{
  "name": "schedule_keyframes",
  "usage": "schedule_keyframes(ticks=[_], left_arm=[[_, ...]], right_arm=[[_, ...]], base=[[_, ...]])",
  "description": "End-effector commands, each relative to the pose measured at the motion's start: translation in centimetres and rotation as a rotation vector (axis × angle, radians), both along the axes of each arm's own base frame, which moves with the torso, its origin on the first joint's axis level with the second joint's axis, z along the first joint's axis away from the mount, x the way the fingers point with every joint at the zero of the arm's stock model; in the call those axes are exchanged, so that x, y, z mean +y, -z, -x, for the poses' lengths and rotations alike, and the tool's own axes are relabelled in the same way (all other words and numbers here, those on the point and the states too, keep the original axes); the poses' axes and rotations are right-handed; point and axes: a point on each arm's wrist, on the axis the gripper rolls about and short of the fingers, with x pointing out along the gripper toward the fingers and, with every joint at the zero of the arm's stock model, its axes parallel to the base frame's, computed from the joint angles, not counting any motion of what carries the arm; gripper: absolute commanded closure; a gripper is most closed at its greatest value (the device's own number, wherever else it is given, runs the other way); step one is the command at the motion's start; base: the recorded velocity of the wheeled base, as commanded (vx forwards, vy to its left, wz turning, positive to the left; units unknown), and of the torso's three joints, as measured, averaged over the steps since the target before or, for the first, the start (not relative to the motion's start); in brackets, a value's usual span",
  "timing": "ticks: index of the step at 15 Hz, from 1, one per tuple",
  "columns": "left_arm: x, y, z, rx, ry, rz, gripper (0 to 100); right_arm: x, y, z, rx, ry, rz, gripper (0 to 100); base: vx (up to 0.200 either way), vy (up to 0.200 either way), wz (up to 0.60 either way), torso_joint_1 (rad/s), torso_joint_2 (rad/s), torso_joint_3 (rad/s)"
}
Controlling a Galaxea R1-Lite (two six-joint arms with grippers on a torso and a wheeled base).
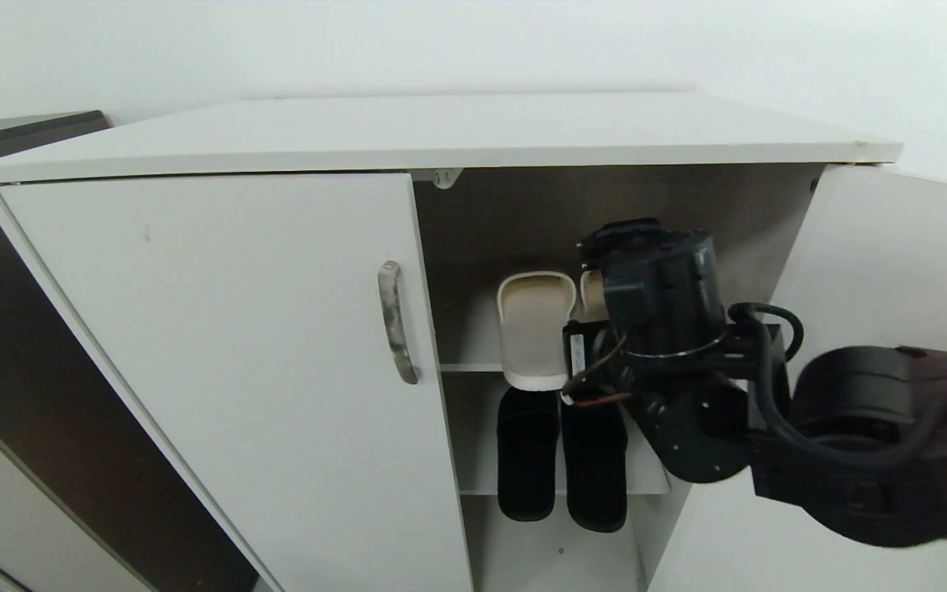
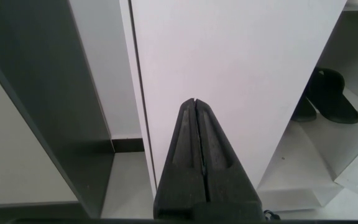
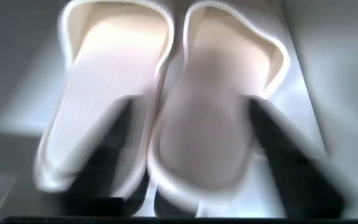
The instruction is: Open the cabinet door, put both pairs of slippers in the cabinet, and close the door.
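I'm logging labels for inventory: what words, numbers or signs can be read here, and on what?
No text can be read.
The white sticker on the right arm: too small to read.
On the cabinet door, beige slippers and black slippers: no print visible.

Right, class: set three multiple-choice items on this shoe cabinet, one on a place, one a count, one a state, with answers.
1. The black slippers lie: A. on the floor; B. on the shelf below the white slippers; C. beside the white pair.
2. Slippers in the cabinet: A. two; B. three; C. four.
3. The left claw is: A. shut; B. wide open; C. holding a slipper.
Answers: B, the black pair sits under the white; C, two white plus two black; A, its fingers press together.
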Motion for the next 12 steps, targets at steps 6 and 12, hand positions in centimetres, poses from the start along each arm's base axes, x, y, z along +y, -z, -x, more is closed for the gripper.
schedule_keyframes(ticks=[6,12], left_arm=[[0.00,-0.01,-0.01,0.001,0.000,0.000,100],[0.00,-0.01,-0.01,0.001,0.000,0.002,100]], right_arm=[[-2.36,-0.97,2.99,-0.031,-0.114,-0.041,100],[-2.14,-0.24,2.67,-0.015,-0.115,-0.024,100]], base=[[0.000,0.000,0.00,0.000,0.00,0.000],[0.000,0.000,0.00,0.000,0.00,0.000]])
